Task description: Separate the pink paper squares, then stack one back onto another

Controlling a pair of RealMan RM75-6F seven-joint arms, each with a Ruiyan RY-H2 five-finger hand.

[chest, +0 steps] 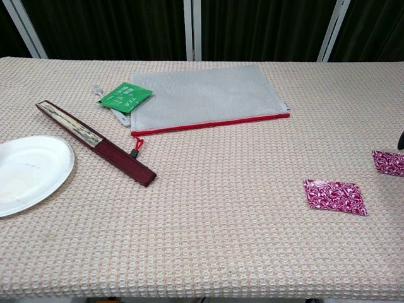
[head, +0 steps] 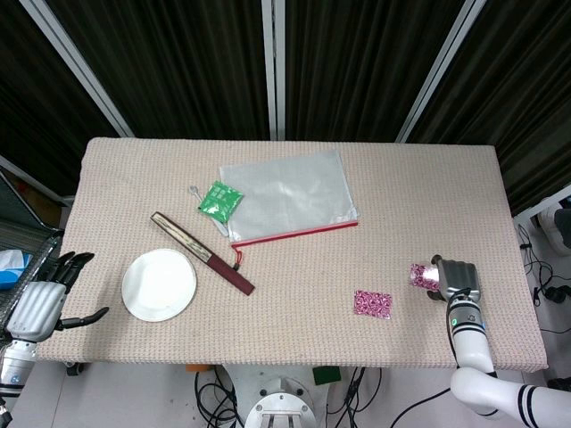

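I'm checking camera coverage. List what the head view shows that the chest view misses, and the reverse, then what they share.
Only the head view shows both hands: the left hand open off the table's left edge, and the right hand at one pink paper square. It also shows the whole table. The chest view adds nothing of its own, only closer detail. Both show the second pink square, white plate, folded fan, zip pouch and green packet.

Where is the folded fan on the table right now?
The fan lies diagonally on the table's left half in the head view, between the white plate and the zip pouch.
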